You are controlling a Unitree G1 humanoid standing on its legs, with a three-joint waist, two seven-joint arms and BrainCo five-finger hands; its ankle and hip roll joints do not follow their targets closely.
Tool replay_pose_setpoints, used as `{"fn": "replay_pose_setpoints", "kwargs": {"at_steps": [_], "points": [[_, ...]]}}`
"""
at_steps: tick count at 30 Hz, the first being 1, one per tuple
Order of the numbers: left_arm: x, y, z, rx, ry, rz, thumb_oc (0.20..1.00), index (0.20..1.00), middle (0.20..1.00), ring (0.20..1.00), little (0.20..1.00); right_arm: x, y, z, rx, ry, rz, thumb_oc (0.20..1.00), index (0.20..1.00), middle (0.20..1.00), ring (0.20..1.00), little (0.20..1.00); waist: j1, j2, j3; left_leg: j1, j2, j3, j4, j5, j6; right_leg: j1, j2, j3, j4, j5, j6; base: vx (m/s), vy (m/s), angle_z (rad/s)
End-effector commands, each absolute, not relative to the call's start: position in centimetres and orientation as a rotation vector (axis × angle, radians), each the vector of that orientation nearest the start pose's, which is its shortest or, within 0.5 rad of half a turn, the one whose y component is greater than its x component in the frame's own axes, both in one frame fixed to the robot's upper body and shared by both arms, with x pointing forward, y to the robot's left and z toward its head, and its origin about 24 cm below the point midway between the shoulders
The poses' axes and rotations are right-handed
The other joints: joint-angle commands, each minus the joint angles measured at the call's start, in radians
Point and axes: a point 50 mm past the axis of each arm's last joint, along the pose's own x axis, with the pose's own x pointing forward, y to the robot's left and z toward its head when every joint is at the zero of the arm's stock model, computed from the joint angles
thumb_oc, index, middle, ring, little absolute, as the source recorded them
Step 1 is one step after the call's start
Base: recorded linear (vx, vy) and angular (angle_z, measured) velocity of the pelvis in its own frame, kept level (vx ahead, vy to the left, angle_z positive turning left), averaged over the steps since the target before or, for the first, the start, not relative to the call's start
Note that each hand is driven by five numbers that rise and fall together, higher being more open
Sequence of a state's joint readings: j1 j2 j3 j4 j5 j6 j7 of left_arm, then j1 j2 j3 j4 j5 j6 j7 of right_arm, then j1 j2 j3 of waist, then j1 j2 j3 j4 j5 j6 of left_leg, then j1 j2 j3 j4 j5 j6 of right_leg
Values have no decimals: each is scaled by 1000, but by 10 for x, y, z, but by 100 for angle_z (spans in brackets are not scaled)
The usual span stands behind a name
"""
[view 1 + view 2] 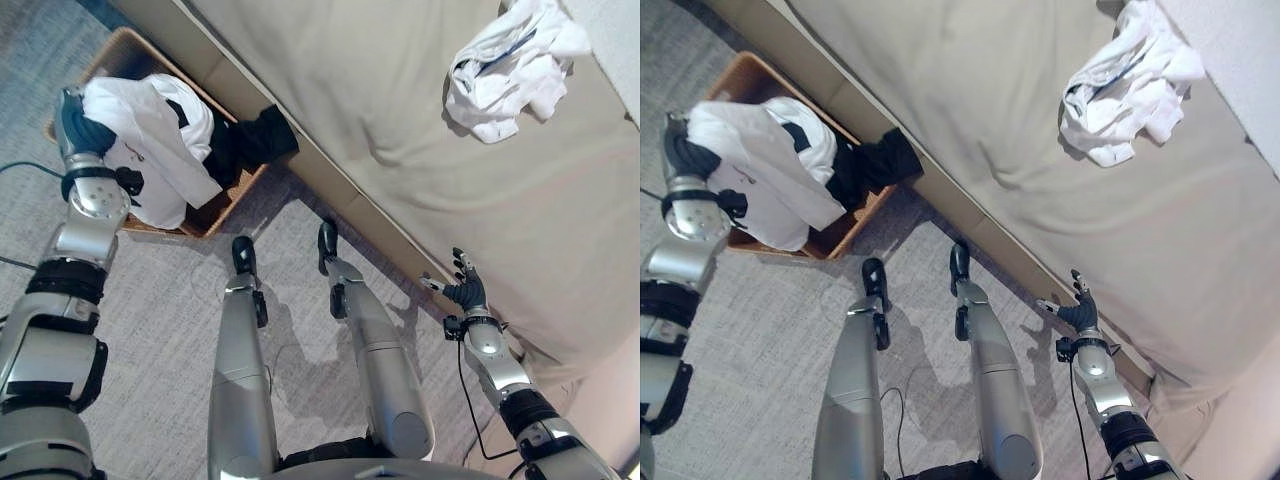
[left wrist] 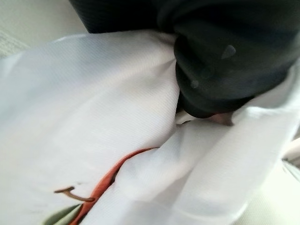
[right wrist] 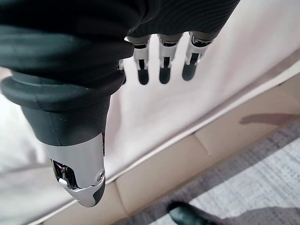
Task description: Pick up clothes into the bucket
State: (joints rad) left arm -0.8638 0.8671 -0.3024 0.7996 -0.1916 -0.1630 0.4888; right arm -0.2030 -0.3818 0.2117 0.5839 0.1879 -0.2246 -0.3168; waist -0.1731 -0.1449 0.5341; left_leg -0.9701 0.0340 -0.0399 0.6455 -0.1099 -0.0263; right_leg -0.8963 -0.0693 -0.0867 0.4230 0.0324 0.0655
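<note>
Nearest, over the bed's edge: right hand (image 1: 466,290), fingers (image 3: 163,70) straight and spread, thumb apart, nothing held, hovering above the draped beige bedsheet (image 1: 400,140) and the tan bed base (image 3: 197,154) below it.

Further out on the left, on the carpet against the bed base: brown woven wicker basket (image 1: 215,215), rim showing at its near corner. Draped across the basket's opening and spilling over its near rim: white shirt with a small red mark (image 1: 150,140). Left hand (image 1: 80,128) at that shirt's edge, dark ribbed cover up against the cloth, fingers hidden in the folds, so grip impossible to tell. From the left wrist view: white cloth close up, with a red-orange line (image 2: 105,180) running across it.

Tucked beside the white shirt, hanging over the basket's bed-side rim: black crumpled garment (image 1: 255,138).

Farthest, lying on top of the bedsheet well apart from the basket: white crumpled garment with dark trim (image 1: 510,70), bunched in a loose heap, touched by neither hand.
</note>
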Motion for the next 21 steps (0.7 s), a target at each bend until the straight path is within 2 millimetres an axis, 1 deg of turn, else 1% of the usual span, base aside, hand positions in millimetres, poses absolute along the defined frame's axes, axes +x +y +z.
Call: {"fn": "replay_pose_setpoints", "kwargs": {"at_steps": [1,3,4,7,8,9,10,11,12,13,14,15,16,17,18,19,21], "points": [[347,339,270,655,-470,720,1000,1000,1000,1000,1000,269,-231,7,-298,56,-234,1000,1000,1000,1000,1000,12,-50,-14,7,-18,-19,102,-116,28,48,-66,9,15,-53,88,17,16,-9],[349,342,272,662,-442,747,1000,1000,1000,1000,1000,271,-226,14,-276,15,-239,1000,1000,1000,1000,1000,4,-59,-14,-3,-11,-19,106,-122,33,41,-58,10,-4,-45,92,28,8,-5],[349,342,272,662,-443,746,1000,1000,1000,1000,1000,271,-226,14,-276,15,-240,1000,1000,1000,1000,1000,4,-60,-14,-3,-11,-19,106,-122,33,41,-58,10,-5,-45,93,38,24,-3],[347,350,274,709,-419,793,1000,1000,1000,1000,1000,277,-215,49,-283,-167,-207,1000,1000,1000,1000,1000,-6,-71,-14,1,-4,-10,103,-129,36,44,-50,17,-31,-33,99,24,24,-9],[347,350,273,709,-419,793,1000,1000,1000,1000,1000,277,-215,49,-284,-166,-208,1000,1000,1000,1000,1000,-5,-71,-14,2,-4,-9,102,-129,36,45,-50,17,-32,-32,99,17,18,-16],[346,353,273,730,-410,809,1000,1000,1000,1000,1000,277,-212,61,-273,-232,-195,1000,1000,1000,1000,1000,-8,-73,-14,6,-3,-9,97,-128,36,47,-49,20,-40,-29,100,17,23,-14],[343,359,274,793,-389,829,1000,1000,1000,1000,1000,276,-208,83,-307,-343,-164,1000,1000,1000,1000,1000,-12,-76,-14,13,-1,-6,89,-130,36,51,-46,26,-53,-26,102,17,23,-7],[343,358,273,794,-389,828,1000,1000,1000,1000,1000,275,-208,83,-309,-342,-165,1000,1000,1000,1000,1000,-11,-77,-14,14,-1,-5,88,-130,37,52,-46,26,-53,-26,102,18,19,-6],[339,369,272,908,-328,868,1000,1000,1000,1000,1000,270,-206,108,-358,-474,-149,1000,1000,1000,1000,1000,-16,-80,-14,19,0,-1,86,-132,36,58,-44,28,-64,-24,103,9,4,-4],[340,368,272,909,-328,867,1000,1000,1000,1000,1000,269,-206,108,-359,-473,-151,1000,1000,1000,1000,1000,-15,-80,-14,19,0,-1,86,-132,36,59,-44,28,-64,-24,103,15,7,-5],[339,371,272,930,-307,876,1000,1000,1000,1000,1000,265,-206,120,-373,-534,-152,1000,1000,1000,1000,1000,-15,-79,-14,23,0,1,81,-132,37,61,-42,29,-68,-24,104,0,0,0],[335,384,267,920,-231,908,1000,1000,1000,1000,1000,257,-208,144,-426,-666,-177,1000,1000,1000,1000,1000,-15,-79,-14,26,1,1,77,-130,36,65,-42,32,-74,-23,105,0,0,0],[335,384,267,919,-231,906,1000,1000,1000,1000,1000,256,-208,144,-428,-666,-179,1000,1000,1000,1000,1000,-15,-77,-14,27,0,1,76,-130,36,66,-42,31,-74,-23,105,23,-20,-3],[335,388,265,898,-198,916,1000,1000,1000,1000,1000,251,-214,162,-454,-753,-226,1000,1000,1000,1000,1000,-12,-73,-14,29,-2,-1,69,-126,35,71,-43,30,-81,-22,105,14,-27,-3],[335,387,266,889,-199,915,1000,1000,1000,1000,1000,249,-218,171,-462,-791,-263,1000,1000,1000,1000,1000,-8,-69,-14,31,-5,-1,61,-123,34,73,-44,29,-86,-20,106,0,0,0],[335,387,266,888,-200,914,1000,1000,1000,1000,1000,249,-218,171,-464,-791,-265,1000,1000,1000,1000,1000,-8,-68,-14,31,-5,-2,59,-122,34,73,-44,28,-87,-20,106,0,0,0],[334,389,267,909,-198,921,1000,1000,1000,1000,1000,249,-224,181,-473,-833,-321,1000,1000,1000,1000,1000,0,-61,-14,35,-7,-5,49,-118,32,77,-47,23,-94,-17,106,1,-28,5]]}}
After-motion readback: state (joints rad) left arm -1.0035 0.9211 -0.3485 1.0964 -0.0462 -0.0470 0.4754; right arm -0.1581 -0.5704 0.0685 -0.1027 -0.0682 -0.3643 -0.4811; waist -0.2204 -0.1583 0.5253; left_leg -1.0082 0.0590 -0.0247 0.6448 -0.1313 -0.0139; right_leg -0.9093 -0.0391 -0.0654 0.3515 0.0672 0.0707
